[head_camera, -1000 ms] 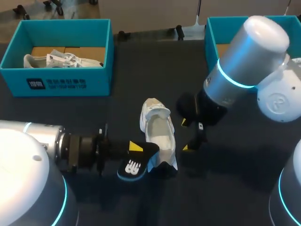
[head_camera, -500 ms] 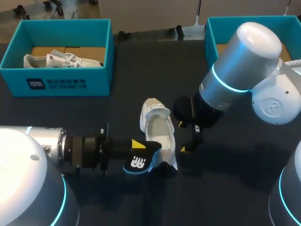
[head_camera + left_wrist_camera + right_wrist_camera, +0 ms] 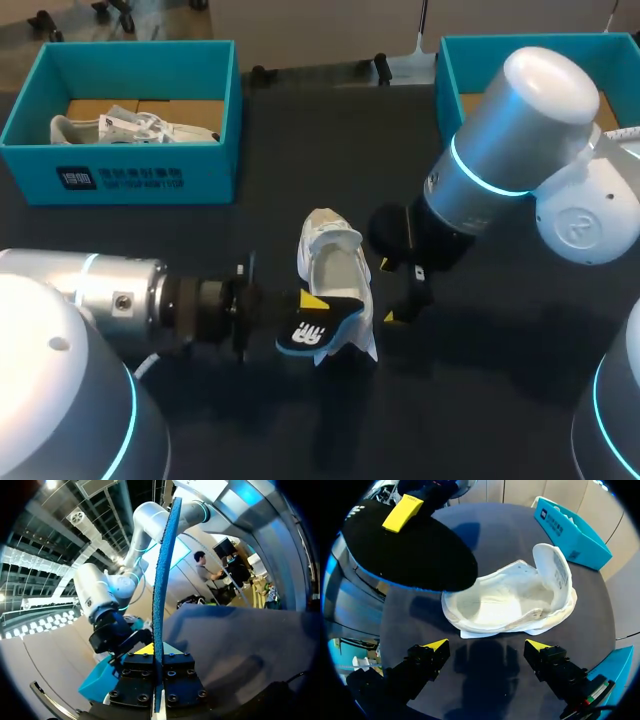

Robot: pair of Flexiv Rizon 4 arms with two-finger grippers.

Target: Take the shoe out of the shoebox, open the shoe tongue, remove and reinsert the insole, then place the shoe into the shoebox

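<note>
"So where's the shoe (image 3: 338, 268)?"
"Middle of the frame, lying open. The left gripper (image 3: 303, 306) is clamped on the insole (image 3: 318, 335) at its lower end. The right gripper (image 3: 392, 290) hovers beside it, fingers apart."
"Risk?"
"Nothing pins the shoe, I think, so pushing the insole in could shove it away."

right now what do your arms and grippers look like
The left arm and right arm are fat silver-grey tubes with glowing cyan rings. Each narrows to a black wrist and black gripper with yellow fingertips: left gripper, right gripper.
</note>
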